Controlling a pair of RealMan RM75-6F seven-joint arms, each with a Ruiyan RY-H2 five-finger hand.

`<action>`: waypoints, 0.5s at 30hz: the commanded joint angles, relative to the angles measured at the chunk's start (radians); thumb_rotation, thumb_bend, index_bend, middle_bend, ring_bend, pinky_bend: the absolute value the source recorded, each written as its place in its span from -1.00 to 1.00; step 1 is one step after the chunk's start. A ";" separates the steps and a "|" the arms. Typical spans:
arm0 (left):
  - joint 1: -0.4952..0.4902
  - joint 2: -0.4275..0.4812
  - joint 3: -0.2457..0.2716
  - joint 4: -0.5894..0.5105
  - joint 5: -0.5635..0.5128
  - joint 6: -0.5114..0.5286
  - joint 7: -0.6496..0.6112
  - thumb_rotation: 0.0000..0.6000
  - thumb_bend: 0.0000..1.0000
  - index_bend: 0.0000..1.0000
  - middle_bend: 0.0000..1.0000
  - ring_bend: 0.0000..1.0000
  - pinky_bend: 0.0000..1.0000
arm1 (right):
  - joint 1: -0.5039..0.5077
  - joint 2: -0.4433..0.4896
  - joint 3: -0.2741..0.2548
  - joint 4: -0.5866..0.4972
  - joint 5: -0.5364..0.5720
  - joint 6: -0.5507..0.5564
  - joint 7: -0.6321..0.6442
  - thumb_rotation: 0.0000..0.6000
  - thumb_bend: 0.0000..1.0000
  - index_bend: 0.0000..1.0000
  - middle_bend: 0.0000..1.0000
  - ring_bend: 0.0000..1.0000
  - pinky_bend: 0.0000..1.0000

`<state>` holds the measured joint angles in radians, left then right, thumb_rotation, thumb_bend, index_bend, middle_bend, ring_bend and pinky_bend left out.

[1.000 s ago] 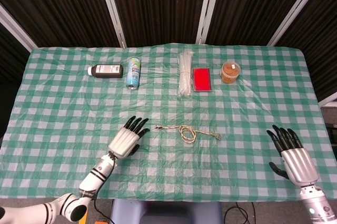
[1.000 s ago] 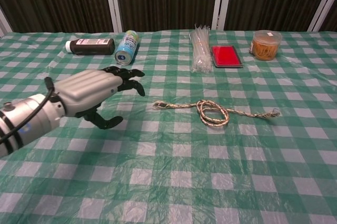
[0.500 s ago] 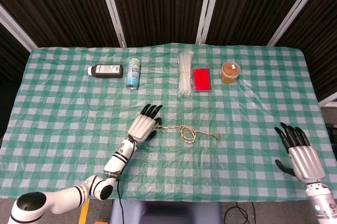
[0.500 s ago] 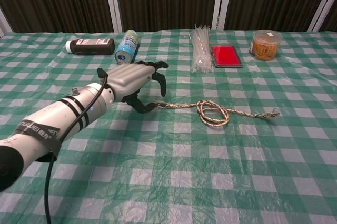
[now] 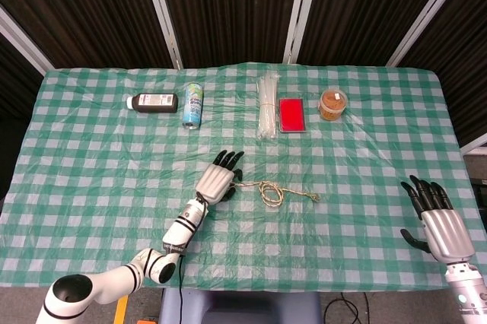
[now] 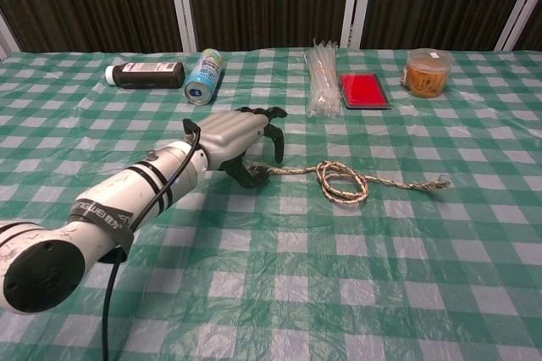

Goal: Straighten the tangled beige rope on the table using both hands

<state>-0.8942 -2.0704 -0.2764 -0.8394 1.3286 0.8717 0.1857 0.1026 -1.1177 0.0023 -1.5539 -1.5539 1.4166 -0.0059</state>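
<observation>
A table [image 5: 91, 187] under a green-and-white checked cloth fills both views. The left arm [image 6: 110, 208] reaches in from the near left edge, and the left hand [image 5: 218, 179] sits over the left end of the beige rope [image 5: 278, 192], its dark fingers [image 6: 273, 134] curved downward around that end with the thumb tucked beneath; whether they actually pinch the rope cannot be told from either view. The right hand [image 5: 437, 221] hangs at the near right corner, well apart from the rope, fingers apart and pointing to the far side, holding nothing; the chest view does not show it. The rope lies near the middle of the table, running left to right, with a small loop about midway and a frayed tip at its right end.

Along the far side, from left to right, lie a dark bottle [image 5: 153, 102] on its side, a light blue can [image 5: 193, 105] also on its side, a bundle of clear plastic strips [image 5: 267, 106], a red flat case [image 5: 292, 115] just beside the bundle, and a small round tub [image 5: 332, 103] with orange-brown contents
</observation>
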 commanded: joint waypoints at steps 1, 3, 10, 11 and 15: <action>-0.005 -0.007 0.002 0.013 -0.006 -0.002 -0.002 1.00 -0.16 -0.15 -0.99 -1.00 -1.00 | -0.001 0.000 0.000 -0.001 0.000 0.001 -0.001 1.00 -0.35 -1.00 -1.00 -1.00 -1.00; -0.010 -0.012 0.003 0.028 -0.010 -0.003 -0.001 1.00 -0.16 -0.12 -0.99 -1.00 -1.00 | -0.001 0.001 0.001 -0.001 0.002 0.002 -0.001 1.00 -0.35 -1.00 -1.00 -1.00 -1.00; -0.015 -0.019 0.008 0.052 -0.018 -0.001 -0.013 1.00 -0.14 -0.03 -0.99 -1.00 -1.00 | -0.002 0.003 0.004 -0.002 0.005 0.004 0.002 1.00 -0.35 -1.00 -1.00 -1.00 -1.00; -0.016 -0.019 0.007 0.054 -0.022 -0.002 -0.015 1.00 -0.14 -0.02 -0.99 -1.00 -1.00 | -0.002 0.003 0.004 -0.002 0.005 0.003 0.003 1.00 -0.35 -1.00 -1.00 -1.00 -1.00; -0.018 -0.020 0.008 0.057 -0.030 -0.006 -0.015 1.00 -0.13 0.02 -0.98 -1.00 -1.00 | -0.003 0.001 0.005 0.001 0.002 0.008 0.006 1.00 -0.35 -1.00 -1.00 -1.00 -1.00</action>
<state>-0.9118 -2.0900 -0.2683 -0.7826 1.2994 0.8660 0.1708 0.1002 -1.1161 0.0074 -1.5529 -1.5519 1.4245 0.0005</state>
